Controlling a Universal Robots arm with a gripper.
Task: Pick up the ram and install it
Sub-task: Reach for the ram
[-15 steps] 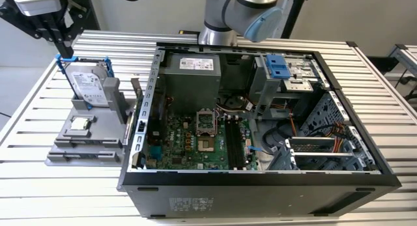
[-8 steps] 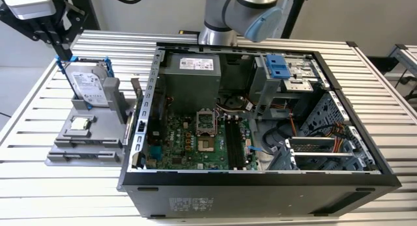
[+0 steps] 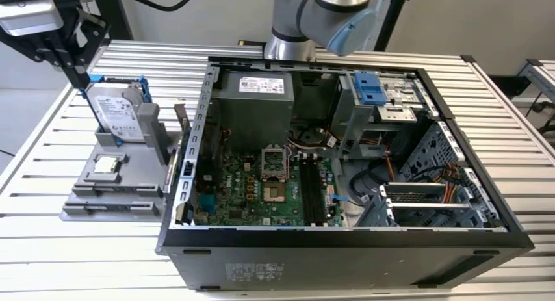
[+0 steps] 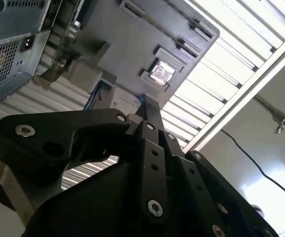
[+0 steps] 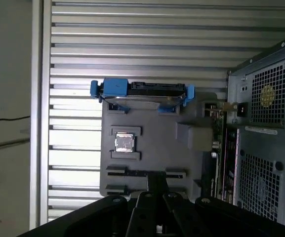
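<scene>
On the gray tray [image 5: 152,148], ram [image 5: 127,174], thin dark edge-on strip

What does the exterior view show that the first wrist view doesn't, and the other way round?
Exterior view alone: the inside of the open computer case, with its green circuit board, and the arm's grey-and-blue joint above it.

First wrist view alone: the outside of the case's back wall, with its vent grilles.

Both share: the grey holder, the silver hard drive with blue rails standing in it, the square chip, the slatted metal table, and the black pincer.
</scene>
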